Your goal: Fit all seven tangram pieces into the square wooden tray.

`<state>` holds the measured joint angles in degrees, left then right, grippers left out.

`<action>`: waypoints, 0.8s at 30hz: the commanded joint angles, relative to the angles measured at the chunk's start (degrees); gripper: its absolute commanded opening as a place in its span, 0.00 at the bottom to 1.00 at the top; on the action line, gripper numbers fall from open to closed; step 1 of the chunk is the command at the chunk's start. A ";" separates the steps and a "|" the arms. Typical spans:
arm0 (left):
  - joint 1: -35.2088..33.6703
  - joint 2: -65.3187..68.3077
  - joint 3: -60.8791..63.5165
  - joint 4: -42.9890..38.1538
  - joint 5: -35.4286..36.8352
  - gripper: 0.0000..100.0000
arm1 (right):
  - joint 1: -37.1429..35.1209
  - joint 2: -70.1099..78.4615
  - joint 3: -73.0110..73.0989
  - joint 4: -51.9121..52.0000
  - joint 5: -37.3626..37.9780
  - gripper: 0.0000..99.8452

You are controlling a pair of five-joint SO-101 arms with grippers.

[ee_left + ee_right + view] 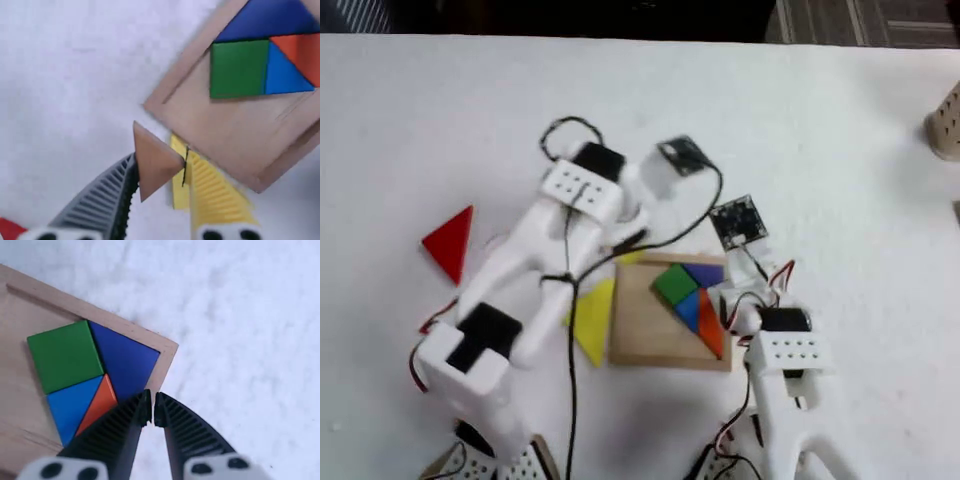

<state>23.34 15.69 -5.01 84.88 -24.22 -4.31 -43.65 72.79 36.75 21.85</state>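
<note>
At the far left the red triangle (451,241) is lying alone on the white table (840,140), well apart from the wooden tray (642,335), so I am counting it as not yet handled. Next along, my left claw (161,159) is clamping a small tan triangle (154,165) between its fingers (105,197) and holding it just outside the tray's rim. The yellow triangle (595,320) is lying flat on the table just beside the tray's left edge, also unplaced. Inside the tray four pieces are sitting packed together toward one corner: a green square (674,283), a dark blue piece (706,271), a light blue piece (688,310) and an orange piece (712,332). The rest of the floor is showing bare wood. I am therefore reckoning four pieces in and three to go. Further right, my right claw (151,407) is hanging over the tray's corner by the dark blue piece, closed tip to tip on nothing. From above, my left arm (540,250) and its cable (570,330) are covering the tan triangle, and my right arm (790,355) is leaving the orange piece in view. A flat yellow strip under the tan triangle is part of the yellow triangle, not my finger.
</note>
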 commanded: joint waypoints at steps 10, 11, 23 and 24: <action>11.38 -3.47 6.42 -14.33 -16.18 0.08 | 4.18 0.04 -1.76 -0.66 0.35 0.02; 11.21 -3.47 7.65 -16.18 -16.44 0.08 | 4.09 0.04 -1.76 -0.66 0.35 0.02; 9.10 -3.38 10.20 -19.08 -16.00 0.22 | 3.91 0.04 -1.76 -0.75 0.35 0.02; 8.75 -3.38 10.37 -19.08 -16.00 0.23 | 3.91 0.04 -1.76 -0.75 0.35 0.02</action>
<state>29.76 15.52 3.43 65.36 -38.46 -0.35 -43.38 73.05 36.84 22.11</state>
